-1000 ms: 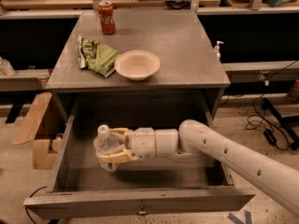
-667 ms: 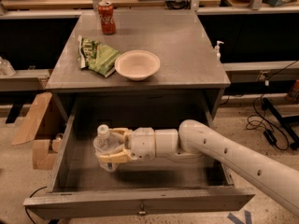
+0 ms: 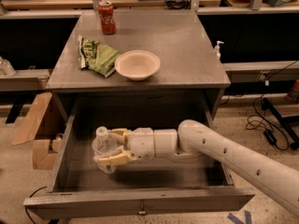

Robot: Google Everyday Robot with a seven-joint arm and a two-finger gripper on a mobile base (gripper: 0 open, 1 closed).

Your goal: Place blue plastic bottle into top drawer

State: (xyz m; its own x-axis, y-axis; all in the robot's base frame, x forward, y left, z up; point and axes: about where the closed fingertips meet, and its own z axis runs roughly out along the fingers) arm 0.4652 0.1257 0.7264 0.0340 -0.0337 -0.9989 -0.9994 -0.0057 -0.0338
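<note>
A grey cabinet stands in a workshop with its top drawer (image 3: 187, 200) pulled wide open toward the viewer; a small metal knob (image 3: 141, 213) sits at the centre of its flat front panel. A thick white robot arm (image 3: 233, 155) reaches in from the lower right, crossing the drawer toward its left side. At the end of the arm, the gripper (image 3: 105, 147) is inside the drawer, its two tan fingers (image 3: 113, 158) closed around a blue plastic bottle (image 3: 103, 143), one finger at the far side of it and one at the near side. The bottle is clear with a white cap (image 3: 102, 133) and stands upright in the left part of the drawer, near the left wall but not touching it; it is not possible to tell whether its base rests on the drawer floor. On the cabinet top (image 3: 187, 45) above, a red soda can (image 3: 107, 17) stands at the back left corner, a crumpled green snack bag (image 3: 97, 56) lies in front of it, and a pale empty bowl (image 3: 137, 64) sits just beside the bag, toward the front. A small white pump dispenser (image 3: 217, 48) shows at the right edge of the cabinet. A cardboard box (image 3: 37, 129) lies on the floor to the left, and dark cables (image 3: 261, 122) trail over the floor at the right.
</note>
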